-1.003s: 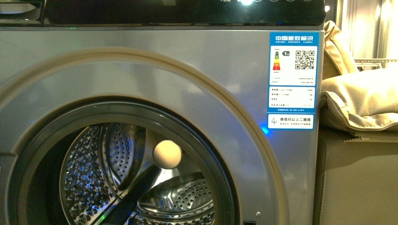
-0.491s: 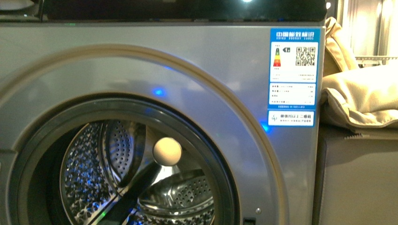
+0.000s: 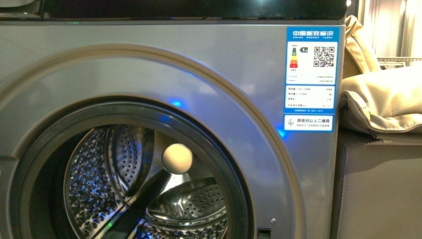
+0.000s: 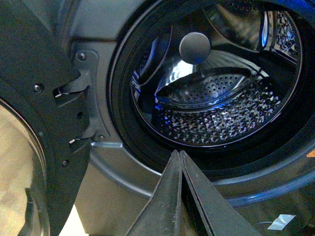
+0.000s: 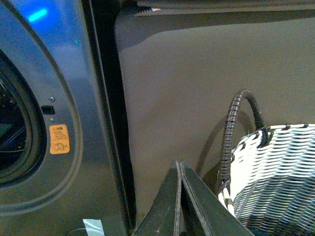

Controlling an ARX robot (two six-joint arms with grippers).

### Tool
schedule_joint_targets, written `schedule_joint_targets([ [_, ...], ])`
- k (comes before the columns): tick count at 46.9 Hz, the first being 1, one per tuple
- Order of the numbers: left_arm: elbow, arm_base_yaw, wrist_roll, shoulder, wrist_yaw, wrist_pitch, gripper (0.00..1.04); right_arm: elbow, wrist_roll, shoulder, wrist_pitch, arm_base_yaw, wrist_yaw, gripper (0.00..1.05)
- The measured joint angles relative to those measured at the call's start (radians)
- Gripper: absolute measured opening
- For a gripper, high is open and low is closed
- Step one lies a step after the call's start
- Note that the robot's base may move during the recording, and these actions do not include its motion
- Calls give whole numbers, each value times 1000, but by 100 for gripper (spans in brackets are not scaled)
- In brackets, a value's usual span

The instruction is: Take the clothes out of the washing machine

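The silver-grey washing machine (image 3: 149, 64) fills the front view, and its perforated steel drum (image 3: 94, 184) shows through the round opening. No clothes show in the drum or anywhere else. In the left wrist view my left gripper (image 4: 180, 153) is shut and empty. It points at the lower rim of the drum opening (image 4: 216, 113), and the door (image 4: 34, 98) is swung open beside it. My right gripper (image 5: 179, 163) is shut and empty. It hangs between the machine's side (image 5: 93, 147) and a woven basket (image 5: 275, 172). Neither gripper shows in the front view.
The grey-and-white woven basket has a dark wrapped handle (image 5: 231, 128) and stands against a brown upholstered panel (image 5: 206, 78). A beige cloth cushion (image 3: 383, 99) lies on top of that panel, right of the machine. A blue energy label (image 3: 312, 74) is stuck on the machine's front.
The front view has shifted a little, so the machine sits slightly higher in the picture. A blue glint has appeared above the door rim. Nothing was taken hold of.
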Motion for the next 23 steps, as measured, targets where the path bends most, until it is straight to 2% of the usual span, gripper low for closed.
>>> schedule_joint_targets([
  [15, -68, 0, 0, -97, 0, -21, 4, 0, 0, 0, 0, 0, 0, 2],
  [18, -73, 0, 0, -191, 0, -134, 4, 0, 0, 0, 0, 0, 0, 2],
  [23, -83, 0, 0, -247, 0, -159, 4, 0, 0, 0, 0, 0, 0, 2],
])
